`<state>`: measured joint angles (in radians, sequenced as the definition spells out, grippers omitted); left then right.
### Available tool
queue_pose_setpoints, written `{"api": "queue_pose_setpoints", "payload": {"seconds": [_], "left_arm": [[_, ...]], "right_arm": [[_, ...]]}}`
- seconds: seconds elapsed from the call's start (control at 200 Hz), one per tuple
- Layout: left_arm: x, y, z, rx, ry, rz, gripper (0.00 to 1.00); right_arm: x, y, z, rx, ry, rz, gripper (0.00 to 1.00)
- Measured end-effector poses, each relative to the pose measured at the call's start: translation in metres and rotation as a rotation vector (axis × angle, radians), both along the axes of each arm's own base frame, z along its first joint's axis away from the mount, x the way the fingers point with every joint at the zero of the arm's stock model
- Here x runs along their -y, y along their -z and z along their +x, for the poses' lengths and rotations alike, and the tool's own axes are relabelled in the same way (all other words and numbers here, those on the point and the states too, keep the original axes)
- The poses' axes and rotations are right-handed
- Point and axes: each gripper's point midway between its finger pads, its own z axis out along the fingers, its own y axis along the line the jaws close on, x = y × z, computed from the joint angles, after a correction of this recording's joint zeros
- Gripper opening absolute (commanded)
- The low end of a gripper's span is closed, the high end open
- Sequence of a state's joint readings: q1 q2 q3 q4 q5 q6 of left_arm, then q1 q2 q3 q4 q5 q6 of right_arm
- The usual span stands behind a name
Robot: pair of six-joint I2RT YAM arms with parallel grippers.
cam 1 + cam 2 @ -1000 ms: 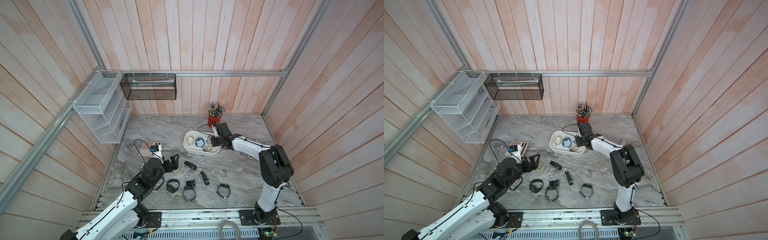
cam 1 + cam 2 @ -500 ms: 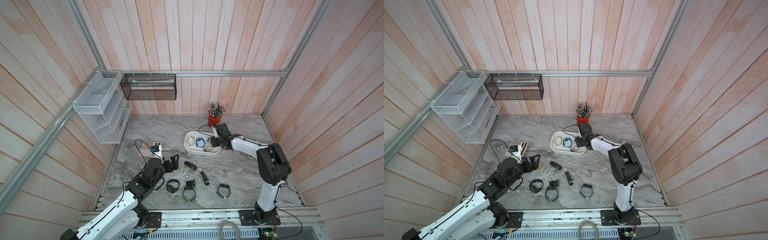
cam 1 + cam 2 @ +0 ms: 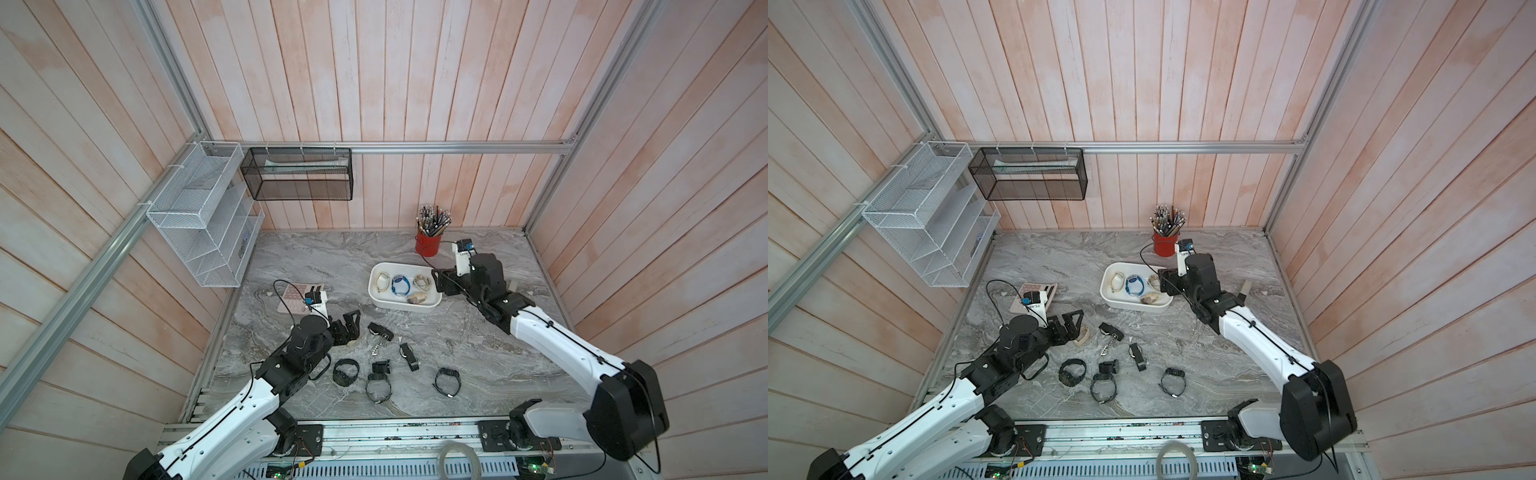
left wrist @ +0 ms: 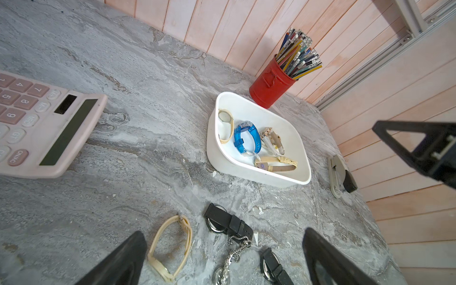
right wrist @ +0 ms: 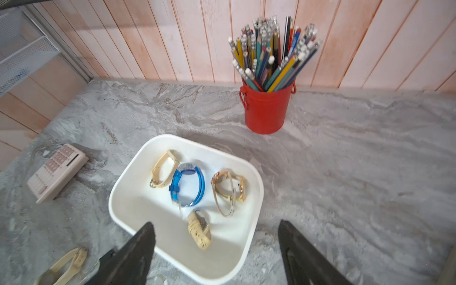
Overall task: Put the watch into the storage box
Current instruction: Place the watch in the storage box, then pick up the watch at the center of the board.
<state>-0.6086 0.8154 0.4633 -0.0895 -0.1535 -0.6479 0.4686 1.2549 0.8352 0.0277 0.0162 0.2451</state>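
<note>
i count four watches (image 3: 401, 284) in the storage box (image 3: 398, 306), seven loose toward the worktop (image 3: 498, 374) front edge, left gripper (image 3: 347, 326) spread, right gripper (image 3: 437, 282) spread, empty

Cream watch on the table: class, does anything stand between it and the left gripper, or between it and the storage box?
Nothing visible does. The cream watch lies ahead of the open left gripper, and only bare table separates it from the storage box.

Left pincer (image 3: 350, 330) and right pincer (image 3: 439, 283) both stand spread wide apart.
</note>
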Motion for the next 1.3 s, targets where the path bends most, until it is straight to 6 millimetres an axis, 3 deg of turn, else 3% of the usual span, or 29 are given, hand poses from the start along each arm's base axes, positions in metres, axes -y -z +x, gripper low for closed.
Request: {"api": "queue_pose_setpoints", "payload": {"seconds": [0.115, 0.185, 0.315, 0.645, 1.3], "left_arm": [[0.003, 0.006, 0.000, -0.021, 0.014, 0.005, 0.99], [0.004, 0.009, 0.000, -0.031, 0.017, 0.010, 0.98], [0.005, 0.016, 0.000, -0.054, 0.019, 0.016, 0.92], [0.019, 0.055, 0.003, -0.236, 0.062, 0.096, 0.64], [0.034, 0.098, 0.016, -0.434, 0.088, 0.216, 0.55]], "right_arm": [[0.014, 0.036, -0.030, -0.058, 0.012, 0.015, 0.88], [0.017, 0.047, -0.037, -0.080, 0.020, 0.018, 0.88], [0.016, 0.041, -0.034, -0.059, 0.025, 0.042, 0.88], [0.011, 0.038, -0.026, -0.064, 0.023, 0.052, 0.88], [0.011, 0.040, -0.026, -0.071, 0.027, 0.055, 0.88]]}}
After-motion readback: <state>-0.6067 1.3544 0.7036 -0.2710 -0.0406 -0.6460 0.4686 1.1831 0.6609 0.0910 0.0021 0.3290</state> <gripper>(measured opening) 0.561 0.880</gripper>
